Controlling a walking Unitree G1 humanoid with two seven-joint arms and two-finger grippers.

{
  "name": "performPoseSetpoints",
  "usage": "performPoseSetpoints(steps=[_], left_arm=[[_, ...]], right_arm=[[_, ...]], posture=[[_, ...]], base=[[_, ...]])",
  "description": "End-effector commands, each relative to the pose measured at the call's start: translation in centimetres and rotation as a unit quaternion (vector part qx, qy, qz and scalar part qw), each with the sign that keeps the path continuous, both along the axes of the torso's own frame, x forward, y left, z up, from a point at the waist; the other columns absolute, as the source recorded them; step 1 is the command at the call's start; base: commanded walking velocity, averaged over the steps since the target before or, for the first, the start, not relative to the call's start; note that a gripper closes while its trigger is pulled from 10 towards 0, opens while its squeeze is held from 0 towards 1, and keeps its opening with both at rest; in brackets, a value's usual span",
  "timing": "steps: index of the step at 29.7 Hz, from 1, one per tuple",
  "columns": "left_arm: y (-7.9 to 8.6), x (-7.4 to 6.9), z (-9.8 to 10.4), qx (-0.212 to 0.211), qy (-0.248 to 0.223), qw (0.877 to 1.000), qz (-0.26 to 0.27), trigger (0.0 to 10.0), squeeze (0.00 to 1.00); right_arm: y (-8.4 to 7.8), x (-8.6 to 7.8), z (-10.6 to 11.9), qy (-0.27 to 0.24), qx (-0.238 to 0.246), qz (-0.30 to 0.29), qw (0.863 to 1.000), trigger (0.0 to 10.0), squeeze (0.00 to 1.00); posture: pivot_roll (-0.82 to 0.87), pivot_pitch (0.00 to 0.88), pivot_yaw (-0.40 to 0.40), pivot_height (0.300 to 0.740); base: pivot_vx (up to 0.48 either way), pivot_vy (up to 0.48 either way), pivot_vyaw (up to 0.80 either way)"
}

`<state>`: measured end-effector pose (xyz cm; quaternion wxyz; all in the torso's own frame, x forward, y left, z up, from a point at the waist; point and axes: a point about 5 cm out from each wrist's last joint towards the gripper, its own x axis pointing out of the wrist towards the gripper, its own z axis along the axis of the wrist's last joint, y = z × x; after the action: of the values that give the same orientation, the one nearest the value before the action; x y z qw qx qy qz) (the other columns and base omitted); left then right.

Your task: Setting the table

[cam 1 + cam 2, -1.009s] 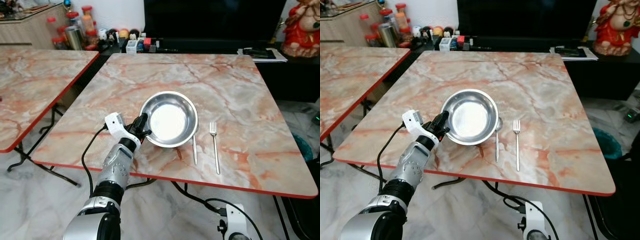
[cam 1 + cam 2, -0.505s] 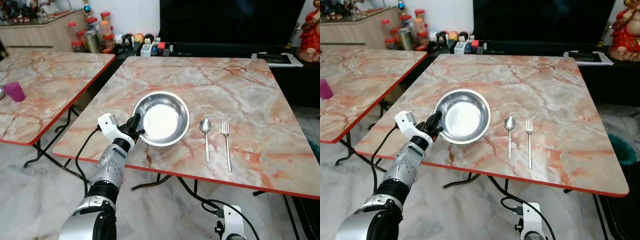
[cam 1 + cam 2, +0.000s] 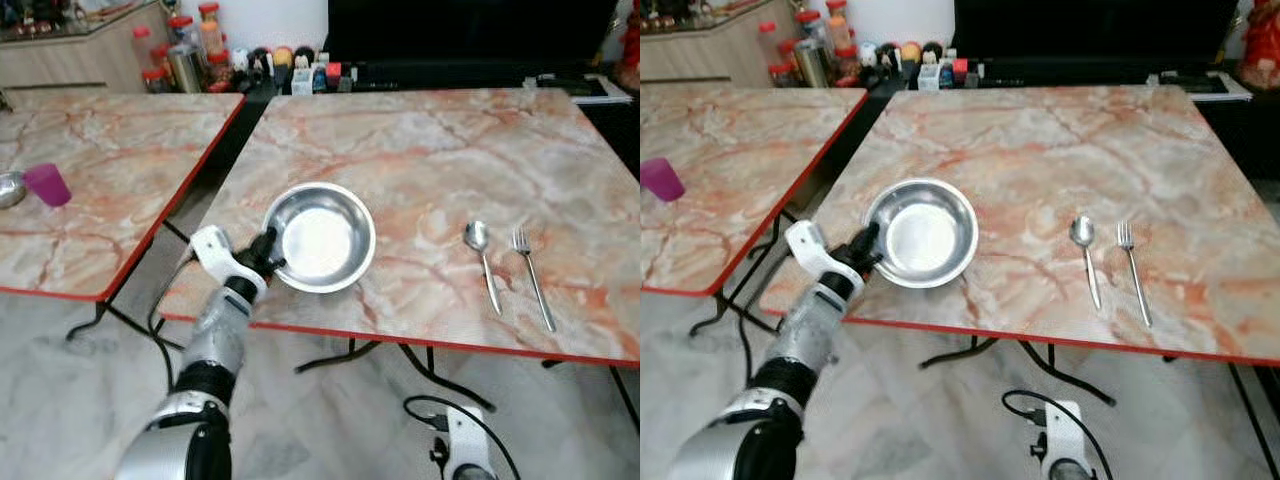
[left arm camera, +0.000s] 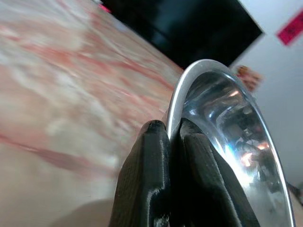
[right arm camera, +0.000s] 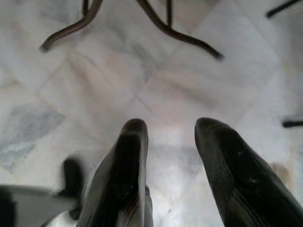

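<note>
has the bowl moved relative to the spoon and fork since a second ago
Yes. The bowl, gripped by the left pincer, slid toward the robot's left, widening its gap to the spoon and fork.

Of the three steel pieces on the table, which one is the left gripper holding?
The round steel bowl: the left gripper is shut on its rim near the table's front edge. The spoon and fork lie untouched, side by side, off to the bowl's right.
</note>
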<state>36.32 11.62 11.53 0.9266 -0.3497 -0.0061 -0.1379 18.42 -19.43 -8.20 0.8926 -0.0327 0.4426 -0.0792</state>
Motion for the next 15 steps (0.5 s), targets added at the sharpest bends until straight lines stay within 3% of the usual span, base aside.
performPoseSetpoints(steps=[1,15], left_arm=[[0.4,0.3,0.6,0.017,-0.008,1.0,0.005,10.0,0.0],[-0.7,0.1,0.6,0.047,-0.016,0.999,-0.016,10.0,0.0]], right_arm=[[0.4,0.0,0.0,-0.003,0.006,-0.002,1.0,10.0,0.0],[0.4,0.2,0.0,-0.004,0.004,0.002,1.0,10.0,0.0]], posture=[[0.03,0.0,0.05,0.74],[0.03,0.0,0.049,0.74]], base=[[0.0,0.0,0.0],[0.0,0.0,0.0]])
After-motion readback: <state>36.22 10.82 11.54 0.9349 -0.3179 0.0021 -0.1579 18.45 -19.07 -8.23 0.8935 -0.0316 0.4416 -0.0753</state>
